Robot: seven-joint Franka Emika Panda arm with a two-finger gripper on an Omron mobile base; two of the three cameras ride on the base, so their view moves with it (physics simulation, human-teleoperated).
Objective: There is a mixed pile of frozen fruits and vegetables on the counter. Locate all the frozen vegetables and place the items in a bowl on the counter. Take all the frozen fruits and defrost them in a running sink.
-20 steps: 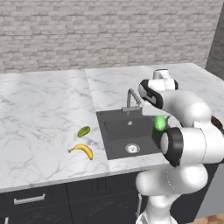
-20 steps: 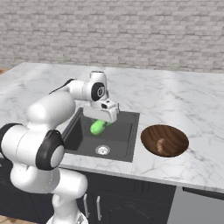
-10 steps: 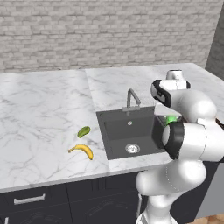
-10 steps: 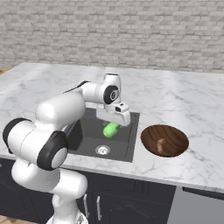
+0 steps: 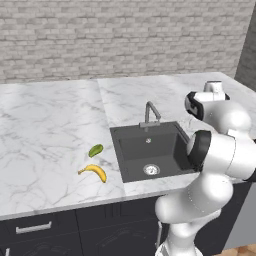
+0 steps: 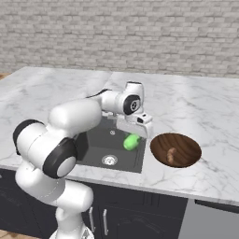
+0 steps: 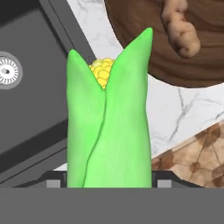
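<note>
Over on the left of the counter (image 5: pixel 50 135) the banana (image 5: pixel 94 172) and the olive-green oval (image 5: pixel 95 150) sit just beside each other, near the sink (image 6: pixel 109 147). The gripper (image 6: pixel 134 136) is clamped on the bright green piece (image 6: pixel 131 141), a corn cob in its husk, over the sink's right edge. Further right the wooden bowl (image 6: pixel 186 142) holds a brownish lump (image 6: pixel 171 155), probably the potato-like piece, hard to tell.

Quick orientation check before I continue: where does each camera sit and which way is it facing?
Left base view: behind-left, facing the sink and banana; arm at right.
Right base view: behind-right, facing sink and bowl; end effector holding the corn.
Hand view: along the end effector, over corn toward bowl.
Both base views share the sink.
</note>
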